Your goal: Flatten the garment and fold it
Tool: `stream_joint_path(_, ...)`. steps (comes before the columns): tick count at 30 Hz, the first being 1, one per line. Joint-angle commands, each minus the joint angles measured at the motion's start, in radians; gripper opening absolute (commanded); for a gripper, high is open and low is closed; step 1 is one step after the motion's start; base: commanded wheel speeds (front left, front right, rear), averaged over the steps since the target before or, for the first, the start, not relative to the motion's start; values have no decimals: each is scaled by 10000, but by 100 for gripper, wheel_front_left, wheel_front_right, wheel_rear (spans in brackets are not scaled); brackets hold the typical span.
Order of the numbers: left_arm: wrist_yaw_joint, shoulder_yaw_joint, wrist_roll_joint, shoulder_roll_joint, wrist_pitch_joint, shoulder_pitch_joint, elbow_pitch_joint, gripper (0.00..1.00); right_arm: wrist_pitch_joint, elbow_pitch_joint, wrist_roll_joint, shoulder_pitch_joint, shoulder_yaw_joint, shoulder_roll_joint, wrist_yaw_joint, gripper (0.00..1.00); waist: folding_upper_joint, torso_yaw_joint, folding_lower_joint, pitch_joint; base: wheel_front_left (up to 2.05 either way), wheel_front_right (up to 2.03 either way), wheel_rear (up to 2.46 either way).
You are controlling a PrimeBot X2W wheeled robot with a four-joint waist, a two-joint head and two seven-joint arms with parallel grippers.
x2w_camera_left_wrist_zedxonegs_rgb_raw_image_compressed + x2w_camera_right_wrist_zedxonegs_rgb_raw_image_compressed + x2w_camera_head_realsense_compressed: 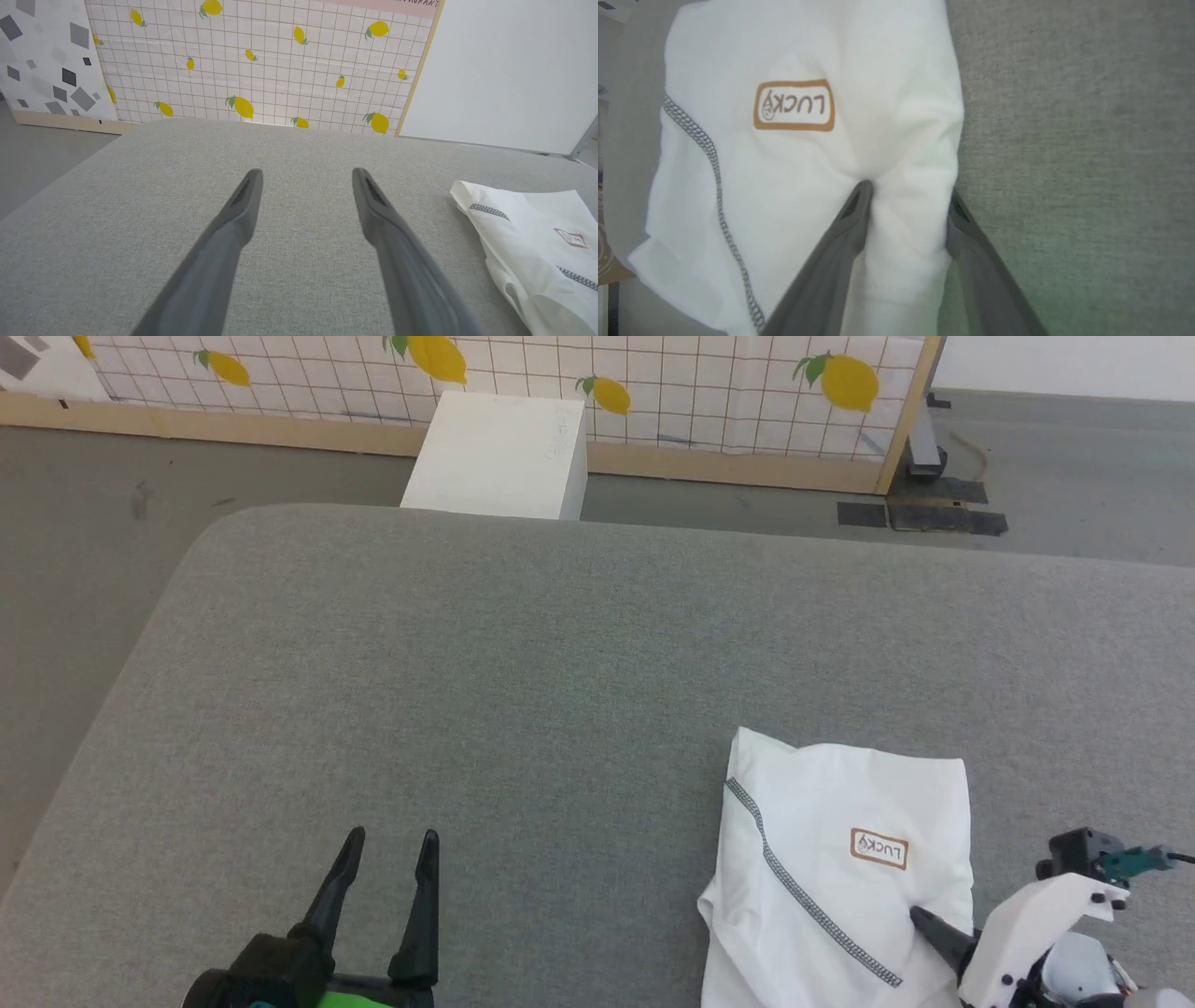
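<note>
My left claw (392, 840) sits wide open and empty at the lower left of the head view, with bare grey worktop (560, 644) around it. The folded white shirt (822, 803) lies at the lower right, tan label (878, 848) facing up. In the lower middle of the right wrist view, my right claw (909, 189) straddles the shirt's edge. Its jaws are apart with a ridge of cloth between them, one fingertip denting the fabric.
</note>
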Motion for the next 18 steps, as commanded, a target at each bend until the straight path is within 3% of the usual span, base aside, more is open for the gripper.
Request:
stream_joint_path(1, -39, -18, 63, 88, 17, -35, -33, 100, 0, 199, -120, -50, 164, 97, -13, 0, 0, -35, 0, -2, 0, 0, 0)
stream_joint_path(11, 79, -36, 3, 85, -2, -3, -38, 100, 243, -644, -831, -368, 298, -45, -13, 0, 0, -529, 0, 20, 0, 0, 0)
stream_joint_path(18, 112, -84, 11, 133, -20, -127, -84, 100, 304, -1273, -1217, -763, 1241, -1082, -13, 0, 0, -1182, 0, 147, 0, 0, 0)
